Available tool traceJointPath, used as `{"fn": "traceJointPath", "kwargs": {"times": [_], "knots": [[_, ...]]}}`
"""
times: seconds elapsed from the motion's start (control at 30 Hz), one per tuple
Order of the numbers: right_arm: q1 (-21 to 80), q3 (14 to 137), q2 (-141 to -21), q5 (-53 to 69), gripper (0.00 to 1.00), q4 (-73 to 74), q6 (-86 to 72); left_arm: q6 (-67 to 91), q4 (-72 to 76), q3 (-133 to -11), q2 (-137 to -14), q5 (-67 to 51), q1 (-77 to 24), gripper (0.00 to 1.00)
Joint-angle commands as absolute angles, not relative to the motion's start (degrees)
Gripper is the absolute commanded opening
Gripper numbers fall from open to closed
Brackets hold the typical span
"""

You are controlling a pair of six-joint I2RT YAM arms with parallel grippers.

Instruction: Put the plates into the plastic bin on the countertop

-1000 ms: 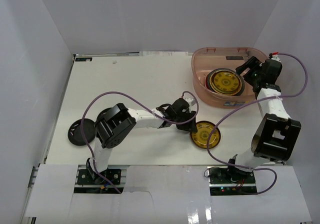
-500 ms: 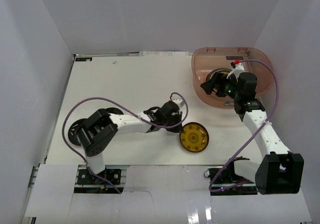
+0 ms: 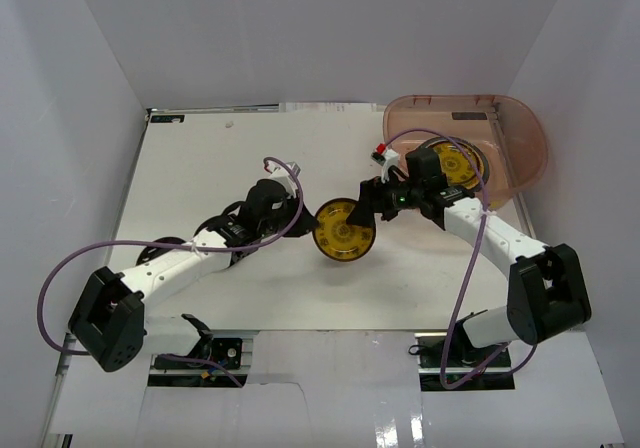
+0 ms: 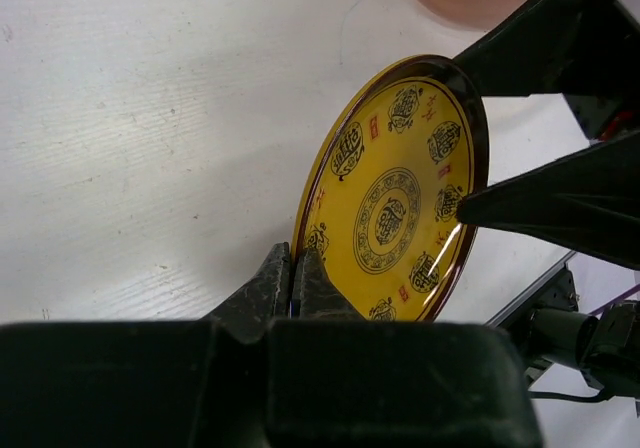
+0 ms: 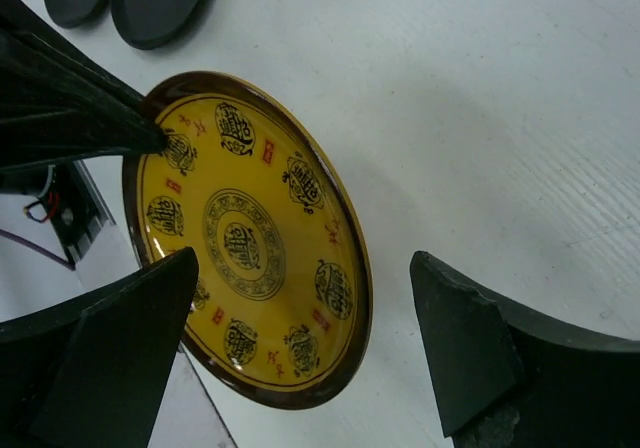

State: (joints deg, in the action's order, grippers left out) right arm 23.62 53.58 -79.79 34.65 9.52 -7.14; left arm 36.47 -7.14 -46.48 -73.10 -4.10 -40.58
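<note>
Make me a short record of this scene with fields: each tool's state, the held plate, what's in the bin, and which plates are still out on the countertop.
left tool: shut on the rim of the yellow patterned plate
held plate: tilted up on edge, between the two arms
right tool: open, one finger on either side of that plate's opposite edge, not closed on it
plastic bin: far right, holds a second yellow patterned plate
out of the bin: two black plates on the countertop, by the left arm

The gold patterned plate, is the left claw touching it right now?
Touching. The left wrist view shows the left claw shut on the lower rim of the gold plate, fingers pinching its edge.
</note>
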Motion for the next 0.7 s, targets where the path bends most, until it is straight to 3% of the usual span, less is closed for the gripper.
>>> {"fn": "traceJointPath", "kwargs": {"times": [0.0, 0.03, 0.07, 0.1, 0.13, 0.17, 0.2, 0.3, 0.67], "knots": [[24.3, 55.7, -80.7, 33.8, 0.91, 9.6, -6.1, 35.4, -7.2, -47.7, -70.8, -6.0, -39.9, 0.0], [24.4, 55.9, -80.9, 34.0, 0.82, 8.3, -6.6, 35.3, -7.5, -47.9, -70.2, -5.9, -39.8, 0.0], [24.4, 56.0, -80.9, 34.4, 0.48, 7.7, -7.7, 35.2, -8.1, -48.4, -70.0, -5.7, -39.6, 0.0], [24.4, 56.5, -80.7, 34.2, 0.32, 7.1, -8.4, 35.0, -8.5, -48.5, -69.6, -4.8, -39.3, 0.05], [24.3, 56.7, -80.5, 34.0, 0.21, 5.6, -9.0, 35.0, -8.9, -48.5, -68.7, -4.1, -39.2, 0.12], [24.3, 57.0, -80.0, 33.7, 0.12, 5.2, -10.1, 35.0, -10.1, -48.6, -68.3, -3.2, -39.0, 0.31], [24.3, 57.9, -79.7, 32.7, 0.08, 4.8, -10.5, 35.0, -11.0, -48.6, -67.9, -2.0, -38.8, 0.42], [22.6, 61.4, -78.9, 27.5, 0.08, 4.6, -12.5, 36.0, -15.6, -48.4, -66.3, 3.8, -38.2, 0.69], [-6.7, 66.4, -82.6, 16.8, 0.08, -4.9, -28.6, 47.8, -29.6, -37.7, -53.3, 18.3, -29.6, 0.79]]}}
